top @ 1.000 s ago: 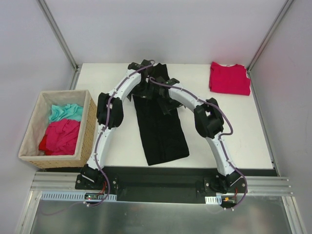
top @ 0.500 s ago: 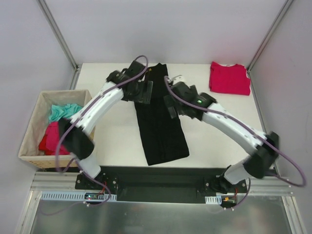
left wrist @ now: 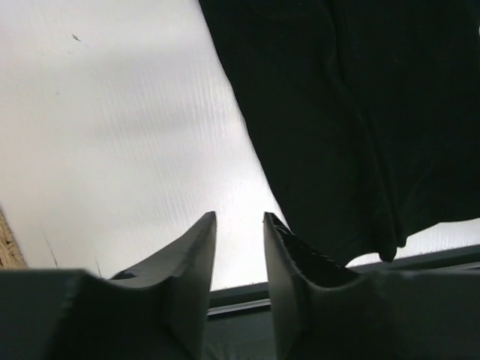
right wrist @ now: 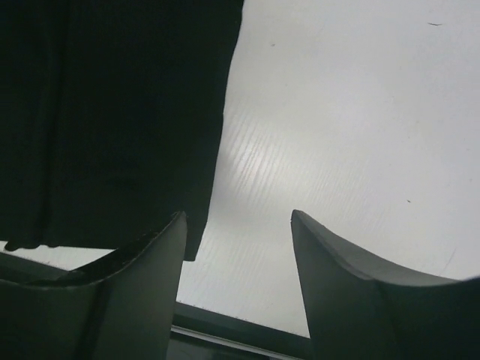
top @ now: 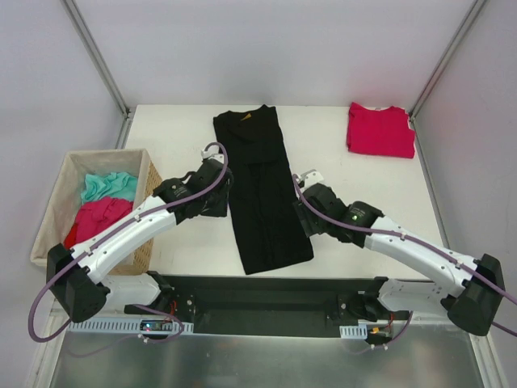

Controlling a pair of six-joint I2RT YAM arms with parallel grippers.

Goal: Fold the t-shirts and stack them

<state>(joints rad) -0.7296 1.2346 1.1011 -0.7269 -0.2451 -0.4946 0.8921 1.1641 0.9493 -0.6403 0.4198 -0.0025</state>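
Observation:
The black t-shirt (top: 262, 194) lies flat as a long narrow strip down the middle of the table, collar at the far end. It fills the upper right of the left wrist view (left wrist: 360, 112) and the upper left of the right wrist view (right wrist: 112, 112). A folded crimson-red t-shirt (top: 380, 129) rests at the back right corner. My left gripper (top: 220, 206) (left wrist: 238, 217) hovers just left of the black strip, its jaws a narrow gap apart with nothing between them. Right of the strip, my right gripper (top: 305, 217) (right wrist: 236, 215) stands open and empty.
A woven tan basket (top: 148, 212) stands off the table's left edge, holding teal cloth (top: 109, 186) and pink-red cloth (top: 101, 222). The dark near edge of the table (top: 266, 284) runs just below the shirt's hem.
Both arms have pulled back from the far collar end of the black t-shirt to its middle, one on each side. Both pairs of jaws have narrowed. The shirt now lies uncovered.

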